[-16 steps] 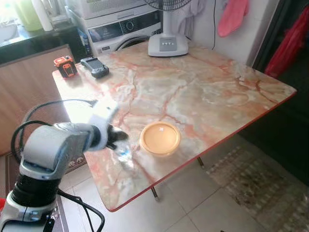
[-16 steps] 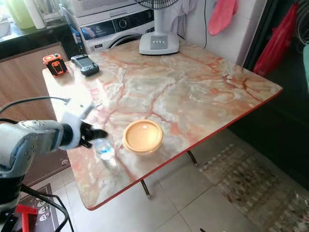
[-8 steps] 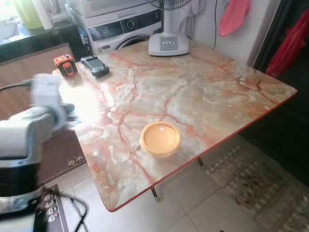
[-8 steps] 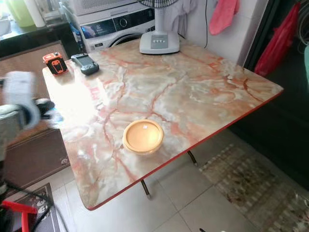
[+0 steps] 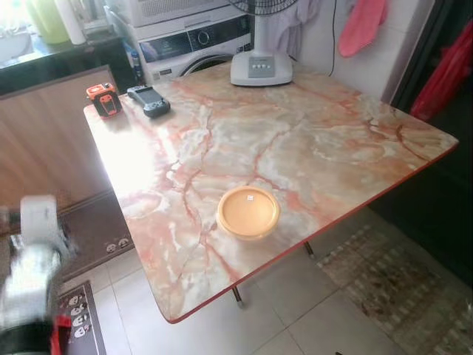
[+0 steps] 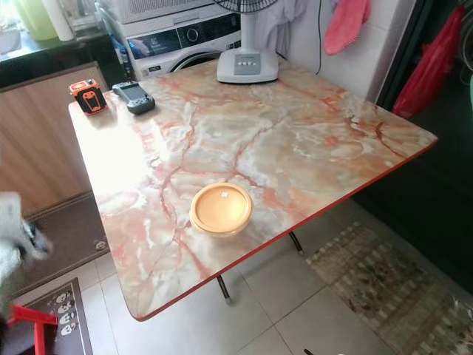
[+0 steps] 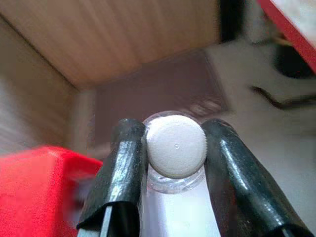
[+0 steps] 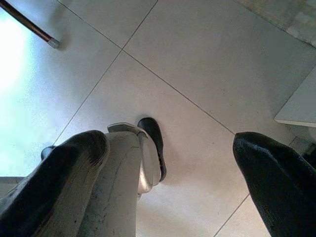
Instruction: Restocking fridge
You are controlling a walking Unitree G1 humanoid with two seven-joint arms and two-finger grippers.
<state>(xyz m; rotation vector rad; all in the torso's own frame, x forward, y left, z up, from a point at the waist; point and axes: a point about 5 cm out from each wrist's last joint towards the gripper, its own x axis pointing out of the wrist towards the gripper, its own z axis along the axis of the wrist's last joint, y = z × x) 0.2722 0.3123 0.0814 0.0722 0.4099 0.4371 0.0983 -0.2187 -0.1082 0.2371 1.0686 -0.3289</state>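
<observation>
One marble table point(image 5: 310, 140) with orange bowl point(image 5: 247, 212); left tool point(image 7: 174, 163) clamped on bottle point(image 7: 176, 148), right tool point(image 8: 168, 182) apart.

The robot's left arm point(image 5: 33, 259) appears as a blurred silver-grey cylinder topped by a white block-shaped housing, with a dark band below it. The left gripper point(image 7: 173, 163) has two long, glossy black fingers point(image 7: 121, 173) with rounded, slightly bulbous tips and a smooth rubbery sheen; a thin pale seam runs down the lower part of one finger. The right gripper point(image 8: 168, 182) has the same black fingers point(image 8: 59, 173), matte and faintly scuffed, broad and rounded at the ends. Beneath them shows the robot's own pale grey leg point(image 8: 118, 187) with fine surface scratches, ending in a black-edged foot point(image 8: 153, 143).
</observation>
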